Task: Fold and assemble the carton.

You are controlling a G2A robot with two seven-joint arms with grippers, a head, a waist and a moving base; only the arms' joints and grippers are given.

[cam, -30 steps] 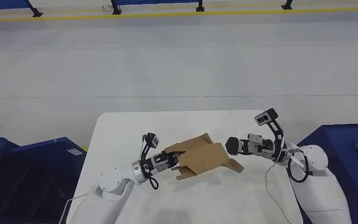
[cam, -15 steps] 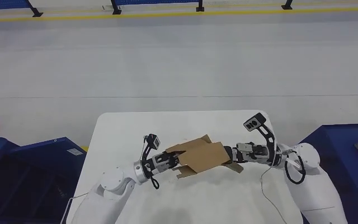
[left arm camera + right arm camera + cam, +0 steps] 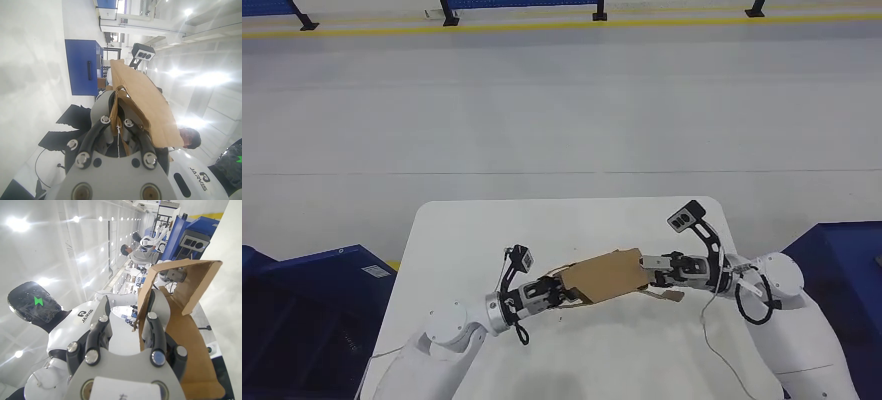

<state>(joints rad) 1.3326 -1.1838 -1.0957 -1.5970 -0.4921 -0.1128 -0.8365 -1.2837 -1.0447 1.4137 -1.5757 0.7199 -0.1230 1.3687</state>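
Note:
The brown cardboard carton [image 3: 607,273] is held above the white table [image 3: 472,240], between both arms. My left gripper [image 3: 560,292] is at its left end, shut on a thin flap of the carton [image 3: 143,98]; that flap runs between the left gripper's [image 3: 115,100] grey fingers [image 3: 101,108]. My right gripper [image 3: 652,268] is at the carton's right end. In the right wrist view the carton [image 3: 181,321] stands partly opened, and my right gripper [image 3: 130,294] is open: one finger [image 3: 157,306] is inside the carton, the other outside, with a side wall between them.
Dark blue bins stand off the table's left side [image 3: 302,300] and right side [image 3: 842,250]. The table edge runs close behind the carton on the right. Bare tabletop lies to the left and front of the carton.
The right gripper has moved left onto the carton's right end. The carton has turned from a wide, spread shape to a narrower one lifted between the arms. The left gripper shifted slightly right.

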